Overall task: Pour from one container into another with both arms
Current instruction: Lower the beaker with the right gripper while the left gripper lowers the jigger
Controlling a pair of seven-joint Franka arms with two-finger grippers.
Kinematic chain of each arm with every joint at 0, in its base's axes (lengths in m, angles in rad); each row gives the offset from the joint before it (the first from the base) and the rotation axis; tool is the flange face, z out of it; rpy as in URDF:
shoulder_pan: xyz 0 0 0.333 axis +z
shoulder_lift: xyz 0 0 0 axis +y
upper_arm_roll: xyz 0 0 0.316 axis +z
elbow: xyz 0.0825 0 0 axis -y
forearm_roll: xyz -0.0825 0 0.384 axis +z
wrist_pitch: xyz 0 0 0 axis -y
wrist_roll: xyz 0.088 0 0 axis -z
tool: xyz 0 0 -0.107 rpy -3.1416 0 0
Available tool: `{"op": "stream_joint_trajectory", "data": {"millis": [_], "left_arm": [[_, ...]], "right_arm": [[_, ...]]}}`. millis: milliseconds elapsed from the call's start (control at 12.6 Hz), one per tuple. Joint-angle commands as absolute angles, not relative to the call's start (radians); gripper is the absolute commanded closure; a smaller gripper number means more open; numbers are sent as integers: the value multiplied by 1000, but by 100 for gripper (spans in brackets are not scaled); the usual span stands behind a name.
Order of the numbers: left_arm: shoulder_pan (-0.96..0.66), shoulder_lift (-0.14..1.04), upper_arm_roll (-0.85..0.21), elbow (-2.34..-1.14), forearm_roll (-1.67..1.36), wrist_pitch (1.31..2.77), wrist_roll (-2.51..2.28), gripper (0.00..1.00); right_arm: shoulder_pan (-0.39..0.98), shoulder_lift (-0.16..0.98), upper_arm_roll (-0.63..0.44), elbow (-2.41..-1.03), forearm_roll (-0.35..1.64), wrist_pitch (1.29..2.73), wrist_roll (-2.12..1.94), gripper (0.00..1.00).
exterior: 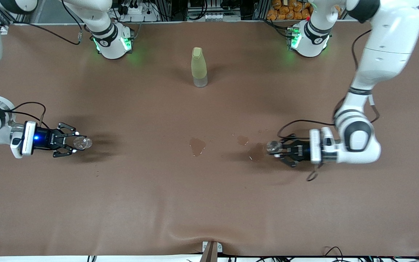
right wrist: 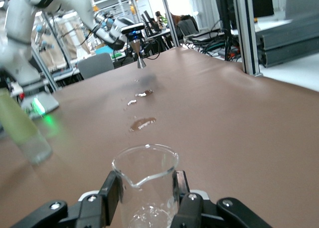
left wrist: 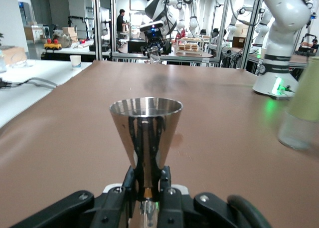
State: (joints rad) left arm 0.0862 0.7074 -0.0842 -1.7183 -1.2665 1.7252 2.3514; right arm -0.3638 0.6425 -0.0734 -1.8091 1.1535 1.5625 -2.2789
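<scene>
The silver hourglass-shaped jigger is held upright well above the table toward the left arm's end, with my left gripper shut on its narrow waist. In the left wrist view the jigger rises from between the jaws of my left gripper. My right gripper is shut on the clear glass cup, well above the table at the right arm's end. The cup stands upright between the pads of my right gripper, its pouring lip showing. The two containers are far apart.
A tall pale yellow-green bottle stands mid-table, nearer the robots' bases. Wet patches lie on the brown table cover: one in the middle, a smaller one, and a dark one beside the jigger. A cable loop hangs under the left wrist.
</scene>
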Motion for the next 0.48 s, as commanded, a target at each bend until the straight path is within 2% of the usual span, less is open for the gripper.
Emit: {"op": "stream_joint_trajectory", "data": {"millis": [0, 396], "left_arm": [[216, 704, -97, -1750, -1177, 1648, 2420, 100], [396, 784, -97, -1741, -1094, 1603, 2525, 100]], "right_arm": [[-435, 722, -52, -1763, 1111, 1516, -2414, 91], [-505, 822, -52, -1734, 1078, 1468, -2566, 89]]}}
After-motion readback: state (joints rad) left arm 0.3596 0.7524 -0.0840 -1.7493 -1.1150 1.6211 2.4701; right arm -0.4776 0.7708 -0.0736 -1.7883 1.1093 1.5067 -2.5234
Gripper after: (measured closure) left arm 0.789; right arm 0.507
